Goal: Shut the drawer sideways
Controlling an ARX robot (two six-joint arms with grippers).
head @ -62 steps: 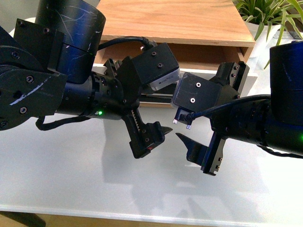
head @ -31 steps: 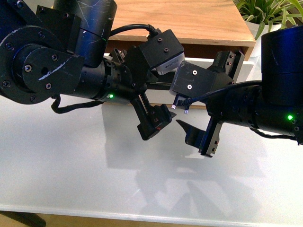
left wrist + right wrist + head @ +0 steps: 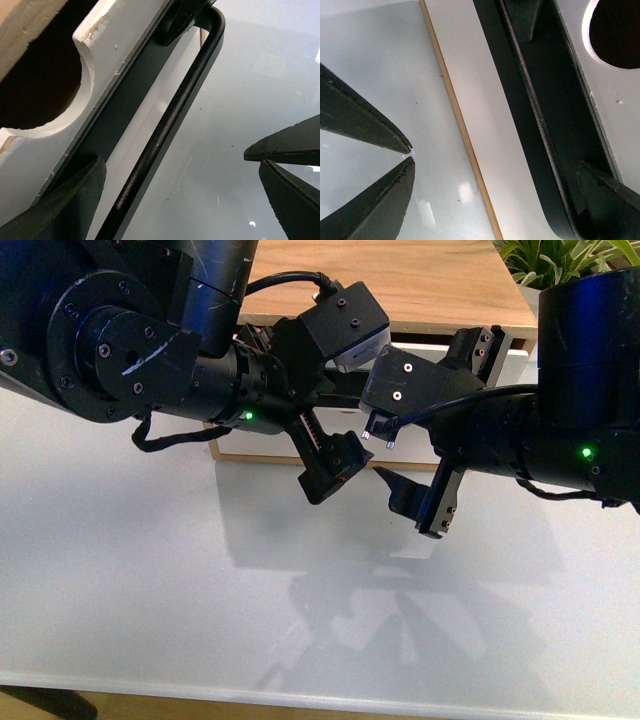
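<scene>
The left pincer (image 3: 182,167) is found released, with its jaws spread wide and nothing gripped. The right pincer (image 3: 496,165) is likewise spread and empty. The black bar handle (image 3: 165,135) of the drawer (image 3: 100,55) is seen passing between the left pincer's fingers (image 3: 75,200). One finger is laid over the dark strip behind the bar, on the side of the white front, and the other is held out over the table (image 3: 240,75). Contact with the drawer cannot be confirmed. The same straddling arrangement is recorded at the right pincer. The half-round notch (image 3: 35,80) lies just beyond the left pincer's inner finger and is dark inside. The outer fingertips of the two pincers are noted almost touching each other above the table. In the front view the drawer is largely hidden behind both arms beneath the wooden cabinet (image 3: 420,280), so how far it stands out cannot be told. Three risks are judged. The near-touching tips could be knocked together if either arm is shifted toward the other. The bar could be hooked by an inner finger on withdrawal, dragging the drawer outward. If pressure is applied unevenly by the two pincers, the drawer could be skewed and jammed, or the cabinet pushed across the smooth table.
</scene>
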